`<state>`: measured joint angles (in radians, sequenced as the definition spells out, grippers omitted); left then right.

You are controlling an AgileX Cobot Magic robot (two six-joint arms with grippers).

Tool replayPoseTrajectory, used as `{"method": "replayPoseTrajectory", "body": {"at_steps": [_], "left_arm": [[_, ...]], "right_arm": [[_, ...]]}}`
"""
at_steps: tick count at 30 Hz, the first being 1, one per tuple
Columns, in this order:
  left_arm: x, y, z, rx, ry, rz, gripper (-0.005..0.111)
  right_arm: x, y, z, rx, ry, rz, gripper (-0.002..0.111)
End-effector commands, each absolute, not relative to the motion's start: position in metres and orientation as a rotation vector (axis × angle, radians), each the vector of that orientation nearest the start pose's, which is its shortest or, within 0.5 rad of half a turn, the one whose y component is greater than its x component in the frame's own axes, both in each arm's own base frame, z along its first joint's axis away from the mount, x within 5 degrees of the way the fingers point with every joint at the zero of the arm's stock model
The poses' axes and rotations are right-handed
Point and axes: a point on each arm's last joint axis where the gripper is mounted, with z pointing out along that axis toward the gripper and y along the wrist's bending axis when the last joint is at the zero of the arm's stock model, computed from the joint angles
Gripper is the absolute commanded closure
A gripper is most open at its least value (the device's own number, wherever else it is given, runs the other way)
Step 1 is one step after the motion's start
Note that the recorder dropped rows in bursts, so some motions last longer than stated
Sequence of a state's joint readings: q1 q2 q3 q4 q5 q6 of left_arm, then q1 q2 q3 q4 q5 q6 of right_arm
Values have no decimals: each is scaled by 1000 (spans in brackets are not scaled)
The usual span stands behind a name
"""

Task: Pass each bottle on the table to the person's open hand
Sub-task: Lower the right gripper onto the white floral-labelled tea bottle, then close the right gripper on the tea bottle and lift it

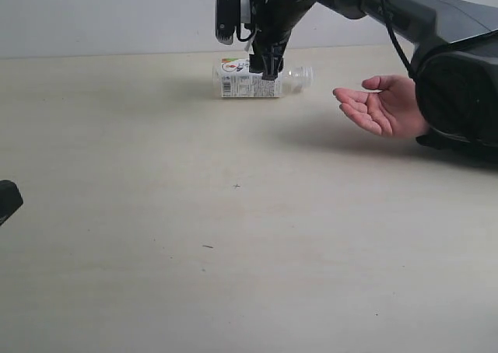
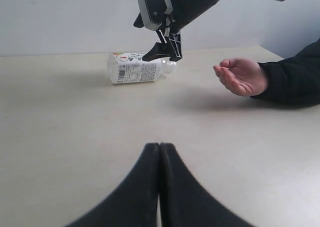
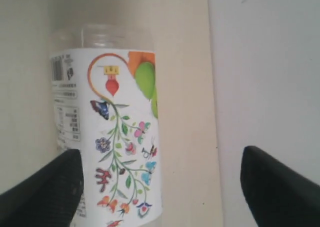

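One clear bottle with a white printed flower label lies on its side at the far end of the table. My right gripper hangs just above it, open, its fingers spread wider than the bottle and not touching it. The person's open hand rests palm up to the right of the bottle. My left gripper is shut on nothing, high at the near left. The yellow, green-label and red-label bottles are out of view.
The person's black sleeve lies on the table at the right. A pale wall rises right behind the table's far edge, close to the bottle. The right arm's dark body fills the upper right.
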<state>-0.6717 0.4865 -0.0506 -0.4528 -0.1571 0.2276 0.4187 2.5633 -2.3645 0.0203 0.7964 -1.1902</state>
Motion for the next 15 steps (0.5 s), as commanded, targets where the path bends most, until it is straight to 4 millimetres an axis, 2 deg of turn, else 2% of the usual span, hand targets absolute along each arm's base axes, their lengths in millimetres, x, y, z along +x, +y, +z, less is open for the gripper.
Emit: {"method": "replayPoseTrajectory", "body": {"at_steps": [1, 8, 15], "left_arm": [[82, -57, 205, 355, 1774, -582, 107], [82, -57, 205, 355, 1774, -582, 107], [82, -57, 205, 355, 1774, -582, 107]], "right_arm": [[519, 218, 162, -1809, 1799, -296, 28], [529, 201, 145, -1798, 1815, -309, 30], [532, 204, 134, -1807, 1763, -290, 30]]}}
